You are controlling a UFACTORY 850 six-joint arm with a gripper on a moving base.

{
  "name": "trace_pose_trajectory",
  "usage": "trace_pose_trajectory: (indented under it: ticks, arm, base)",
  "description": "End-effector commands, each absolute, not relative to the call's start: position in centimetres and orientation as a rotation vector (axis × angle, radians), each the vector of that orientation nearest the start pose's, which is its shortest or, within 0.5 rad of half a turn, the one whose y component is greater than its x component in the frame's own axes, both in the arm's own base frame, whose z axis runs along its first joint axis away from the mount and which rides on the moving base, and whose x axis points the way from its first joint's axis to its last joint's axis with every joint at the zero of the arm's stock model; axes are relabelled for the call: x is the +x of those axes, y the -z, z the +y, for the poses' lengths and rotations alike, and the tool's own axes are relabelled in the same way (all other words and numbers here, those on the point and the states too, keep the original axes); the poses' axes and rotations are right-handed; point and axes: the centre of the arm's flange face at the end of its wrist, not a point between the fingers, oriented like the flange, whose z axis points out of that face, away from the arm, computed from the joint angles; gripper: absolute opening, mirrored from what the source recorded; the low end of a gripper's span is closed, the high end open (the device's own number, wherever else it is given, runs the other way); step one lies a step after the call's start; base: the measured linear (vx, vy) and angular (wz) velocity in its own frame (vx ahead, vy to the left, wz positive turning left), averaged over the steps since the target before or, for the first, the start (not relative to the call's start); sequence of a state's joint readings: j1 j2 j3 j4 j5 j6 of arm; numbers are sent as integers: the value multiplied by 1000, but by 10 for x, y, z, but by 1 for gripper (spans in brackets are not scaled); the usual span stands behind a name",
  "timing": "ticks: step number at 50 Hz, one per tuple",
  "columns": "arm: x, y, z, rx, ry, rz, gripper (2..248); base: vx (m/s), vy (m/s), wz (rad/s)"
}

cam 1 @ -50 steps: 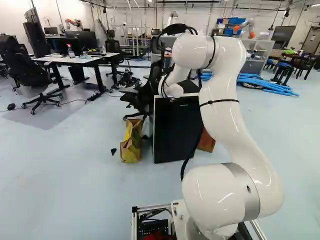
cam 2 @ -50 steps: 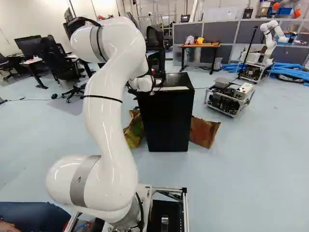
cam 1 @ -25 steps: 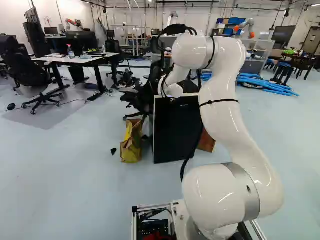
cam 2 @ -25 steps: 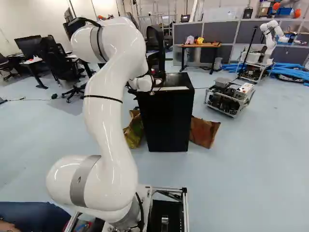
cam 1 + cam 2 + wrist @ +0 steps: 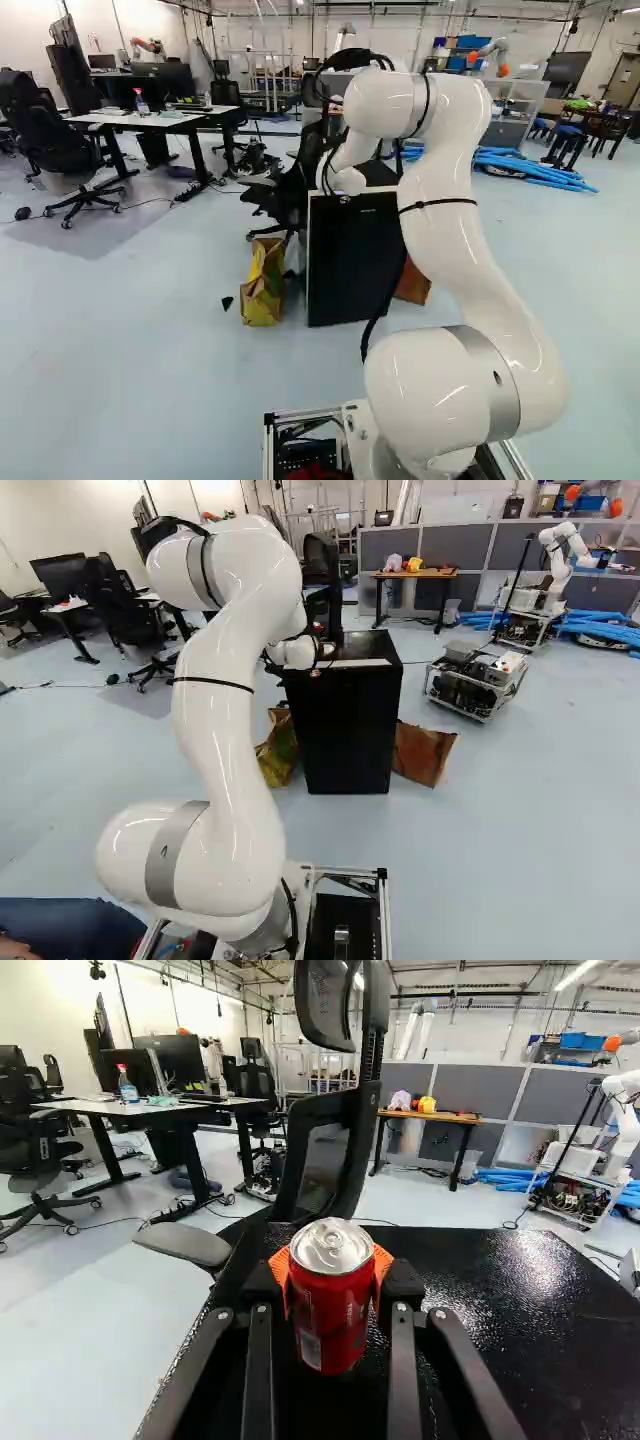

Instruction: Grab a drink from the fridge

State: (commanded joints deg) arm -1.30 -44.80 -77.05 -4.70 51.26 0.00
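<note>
Presently your pincer (image 5: 322,650) is pinching a red soda can (image 5: 331,1310), one orange pad on each side of it. Wrist view: you see the can upright between the two fingers, silver lid (image 5: 331,1245) facing up. The can is outside the fridge (image 5: 345,720), at its black top; whether the can's base touches that surface, you cannot tell from here.

Arm: yours rises from the joint at the foot of both base views, bends over high up and brings its white wrist (image 5: 298,653) down to the fridge's upper end. The fridge is upright on the floor, black-sided.

Surroundings, for your record: a yellow-and-brown paper bag (image 5: 262,285) is on the floor just beside the fridge, and a plain brown paper bag (image 5: 422,753) is at its other side. A black mesh office chair (image 5: 335,1150) is near the fridge, its armrest (image 5: 185,1243) close to the top's edge in the wrist view. Farther off you have a wooden worktop (image 5: 455,1118) bearing a yellow item (image 5: 427,1104), and a white worktop (image 5: 100,1107) with a spray bottle (image 5: 127,1087) on it. At the right of the right base view, you note another robot (image 5: 562,555), with blue tubes (image 5: 600,630) on the floor nearby.
</note>
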Motion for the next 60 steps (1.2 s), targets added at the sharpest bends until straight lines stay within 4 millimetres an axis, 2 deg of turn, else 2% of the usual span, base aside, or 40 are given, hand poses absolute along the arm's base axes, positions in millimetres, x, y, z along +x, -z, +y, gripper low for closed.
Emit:
trace_pose_trajectory:
  ticks: [40, 60]
  arm:
    - [718, -396, -11, -2279, 2166, -102, 98]
    - [714, -397, -10, -2282, 2163, -101, 98]
  base:
    - [0, 0, 0]
    - [0, 0, 0]
